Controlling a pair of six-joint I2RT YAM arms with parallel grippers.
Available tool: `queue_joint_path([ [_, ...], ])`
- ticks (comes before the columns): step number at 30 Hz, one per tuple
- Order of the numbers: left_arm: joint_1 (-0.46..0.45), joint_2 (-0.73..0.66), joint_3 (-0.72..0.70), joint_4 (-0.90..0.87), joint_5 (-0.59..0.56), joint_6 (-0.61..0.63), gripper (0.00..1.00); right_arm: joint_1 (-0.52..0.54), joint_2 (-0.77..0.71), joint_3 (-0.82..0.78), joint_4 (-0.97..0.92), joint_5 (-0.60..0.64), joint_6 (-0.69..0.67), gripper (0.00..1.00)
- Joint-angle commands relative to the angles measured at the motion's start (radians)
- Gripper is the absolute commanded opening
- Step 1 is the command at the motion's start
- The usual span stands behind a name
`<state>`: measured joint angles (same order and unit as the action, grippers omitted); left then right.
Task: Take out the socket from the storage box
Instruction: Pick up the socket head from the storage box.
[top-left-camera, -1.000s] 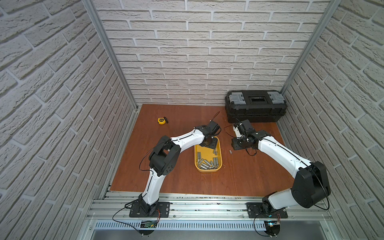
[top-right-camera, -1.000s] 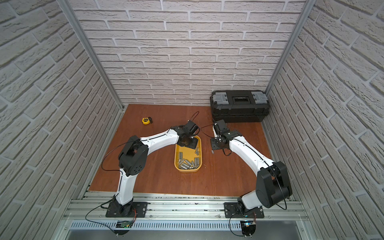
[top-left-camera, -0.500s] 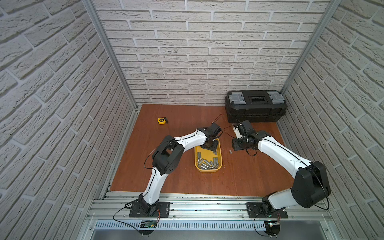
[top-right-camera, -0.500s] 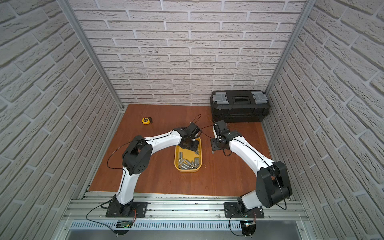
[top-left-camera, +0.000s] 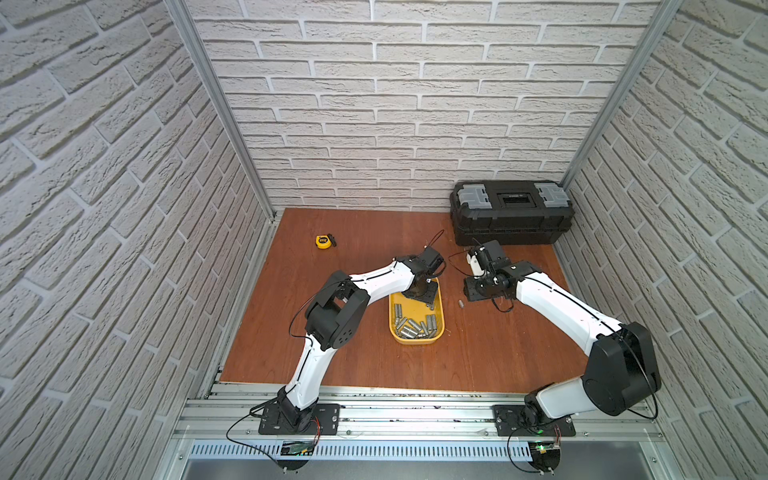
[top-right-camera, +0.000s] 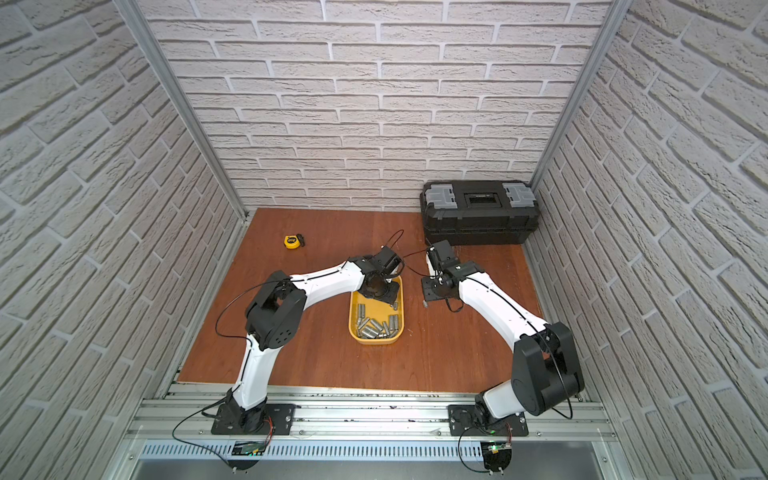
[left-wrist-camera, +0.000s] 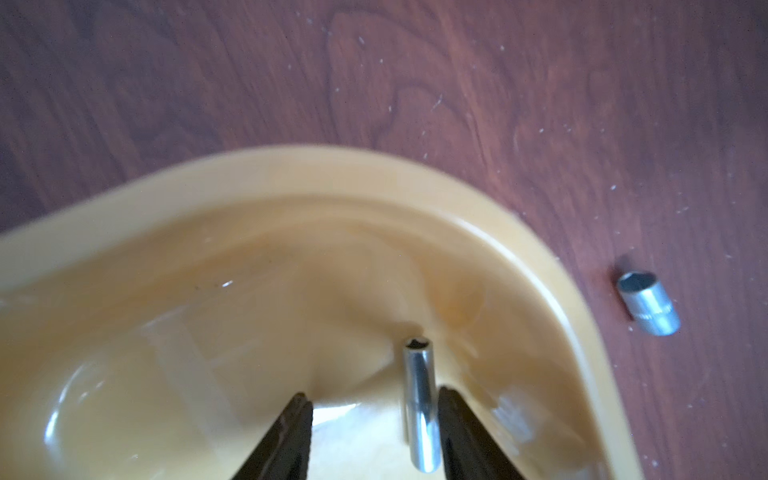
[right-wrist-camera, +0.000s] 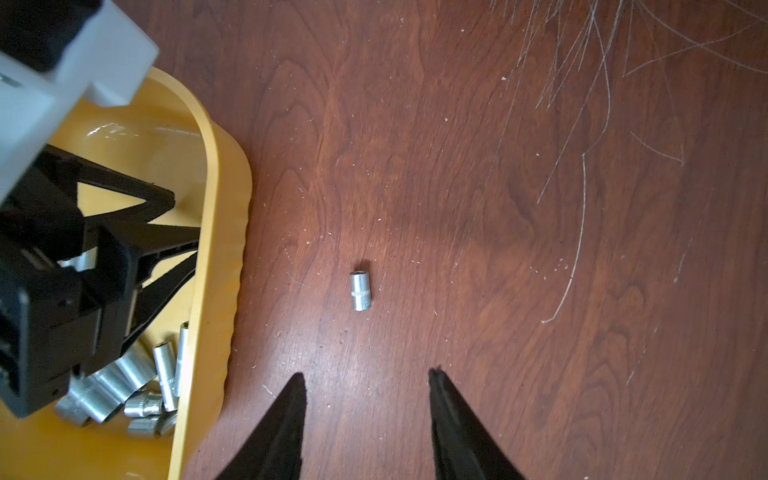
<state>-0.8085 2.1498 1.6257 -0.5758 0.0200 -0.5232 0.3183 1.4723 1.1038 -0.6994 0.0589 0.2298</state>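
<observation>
Socket (left-wrist-camera: 420, 407) in storage box (left-wrist-camera: 332, 162), between half-open fingers of left gripper (left-wrist-camera: 372, 394), touching one, ungripped; right gripper (right-wrist-camera: 365, 374) spread, empty.

Both top views are looking steeply down from high above the front rail (top-left-camera: 415, 411), each taking in the whole wooden table (top-left-camera: 374, 365). The left wrist camera is hovering very close over a corner of the storage box (left-wrist-camera: 415, 178). The right wrist camera is sitting higher, beside it. Both wrist views are catching the box's rim and the same loose socket (right-wrist-camera: 360, 291).
</observation>
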Motion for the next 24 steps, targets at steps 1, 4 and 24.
queue_joint_path([
  [1,-0.01,0.029,-0.005,0.001,0.015,0.012,0.52,-0.005,0.004,-0.01,0.02,-0.004,0.014,0.49],
  [4,-0.011,0.036,-0.006,-0.005,0.011,0.013,0.51,-0.005,0.0,-0.016,0.019,-0.003,0.016,0.49],
  [24,-0.023,0.055,-0.028,-0.067,-0.081,0.016,0.14,-0.006,0.008,-0.027,0.026,-0.011,0.02,0.49],
])
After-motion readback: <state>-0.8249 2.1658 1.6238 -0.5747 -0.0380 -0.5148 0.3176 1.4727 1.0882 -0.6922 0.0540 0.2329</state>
